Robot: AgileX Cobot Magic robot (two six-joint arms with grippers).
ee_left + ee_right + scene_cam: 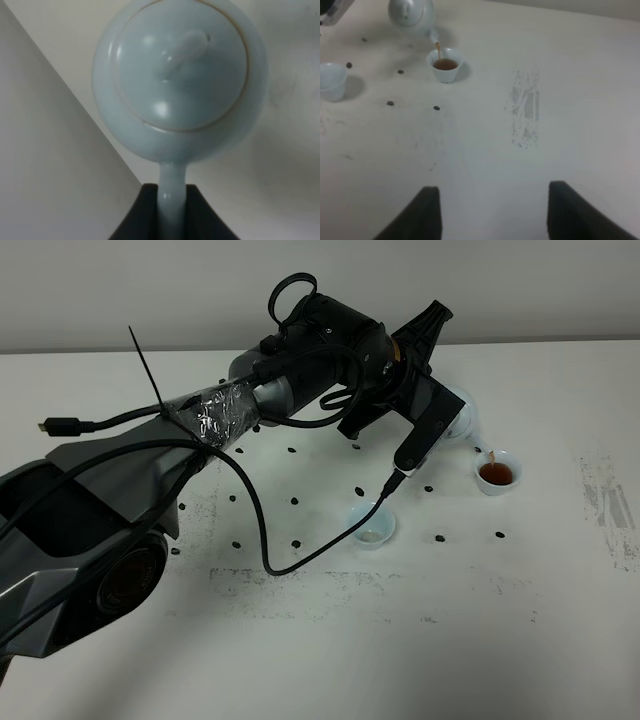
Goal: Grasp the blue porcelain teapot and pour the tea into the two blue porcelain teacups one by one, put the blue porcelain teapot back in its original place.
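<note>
The blue porcelain teapot (180,80) hangs tilted above the table, with my left gripper (172,192) shut on its loop handle. In the exterior view part of the teapot's body and its spout show behind my left gripper (440,415). A thin stream of tea runs from the spout of the teapot (410,15) into one blue teacup (445,65), which holds brown tea (497,474). The other teacup (371,525) stands nearer the front, almost empty (331,81). My right gripper (490,200) hovers open over bare table, well away from both cups.
Small dark spots dot the white table around the cups. Grey smudged patches (610,510) mark the right side (525,110). A black cable (265,540) from the left arm droops onto the table near the almost empty cup. The wall runs along the back.
</note>
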